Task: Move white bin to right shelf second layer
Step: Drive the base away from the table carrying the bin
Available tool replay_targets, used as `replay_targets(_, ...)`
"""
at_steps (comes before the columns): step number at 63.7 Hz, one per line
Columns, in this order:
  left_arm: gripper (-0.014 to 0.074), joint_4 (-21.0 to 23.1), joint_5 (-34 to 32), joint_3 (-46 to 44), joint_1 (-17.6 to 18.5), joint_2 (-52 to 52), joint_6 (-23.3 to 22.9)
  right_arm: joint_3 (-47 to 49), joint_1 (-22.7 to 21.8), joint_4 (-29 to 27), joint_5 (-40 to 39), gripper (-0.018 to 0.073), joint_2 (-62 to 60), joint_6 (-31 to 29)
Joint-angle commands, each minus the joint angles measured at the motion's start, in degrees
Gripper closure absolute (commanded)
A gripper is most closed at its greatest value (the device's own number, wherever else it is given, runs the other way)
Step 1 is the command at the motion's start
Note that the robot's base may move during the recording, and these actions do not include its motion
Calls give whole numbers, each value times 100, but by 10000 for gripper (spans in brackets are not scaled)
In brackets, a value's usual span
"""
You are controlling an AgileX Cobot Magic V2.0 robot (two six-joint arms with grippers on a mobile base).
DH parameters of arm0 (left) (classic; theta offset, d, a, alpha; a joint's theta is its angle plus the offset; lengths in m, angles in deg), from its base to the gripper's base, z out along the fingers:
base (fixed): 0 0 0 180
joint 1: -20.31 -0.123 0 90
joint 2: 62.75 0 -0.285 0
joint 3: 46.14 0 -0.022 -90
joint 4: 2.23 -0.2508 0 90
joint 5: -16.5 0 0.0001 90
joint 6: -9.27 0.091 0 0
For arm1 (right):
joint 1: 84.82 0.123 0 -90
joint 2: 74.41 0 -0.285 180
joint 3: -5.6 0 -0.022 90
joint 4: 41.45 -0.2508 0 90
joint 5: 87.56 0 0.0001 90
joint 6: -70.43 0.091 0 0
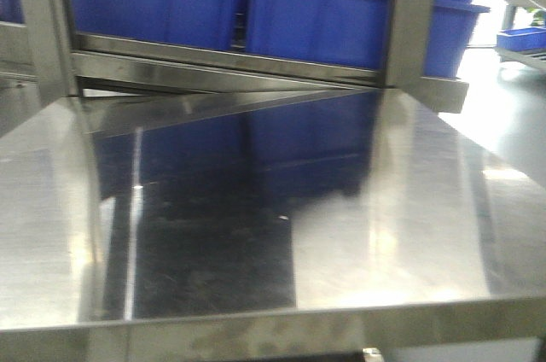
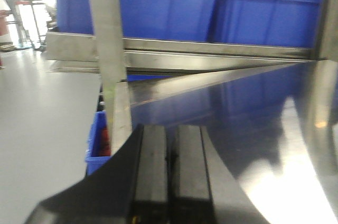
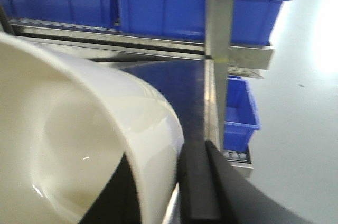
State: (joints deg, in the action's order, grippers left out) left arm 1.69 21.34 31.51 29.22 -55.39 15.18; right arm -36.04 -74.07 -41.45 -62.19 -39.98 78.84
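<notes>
My right gripper [image 3: 162,163] is clamped on the white bin [image 3: 79,129]. The bin's thin wall sits between my fingers, with one black finger [image 3: 198,182] pressed against its outside and a dark shape showing on the inner side. The bin is held up above the near right part of the steel tabletop [image 3: 179,76], tilted so that its smooth, empty inside faces my wrist camera. I see nothing of it touching the tabletop.

My left gripper [image 2: 170,134] holds nothing. Its two black pads [image 2: 150,176] are pressed flat together, with only a thin seam between them. It hangs over the left edge of the tabletop, pointing along it toward the back.

Behind the far edge of the tabletop and a little above it, a steel rack level [image 1: 222,67] carries large blue crates [image 1: 316,20] side by side behind its front bar. Steel upright posts [image 3: 219,12] rise at the tabletop's far corners in front of the crates. The polished top reflects the crates as a dark blue patch. Below the tabletop, past its right edge, a smaller blue crate [image 3: 240,108] sits on a lower level. Another blue crate [image 2: 97,139] shows under the left edge.
</notes>
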Motion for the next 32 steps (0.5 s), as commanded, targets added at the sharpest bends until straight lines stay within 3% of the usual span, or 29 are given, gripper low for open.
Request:
replay_targets(1, 512, 31, -484, 211, 31, -80, -20, 172, -33, 0, -580, 504, 4, -36)
replay_targets(32, 512, 31, -484, 211, 31, -80, -20, 172, -33, 0, -580, 504, 4, -36)
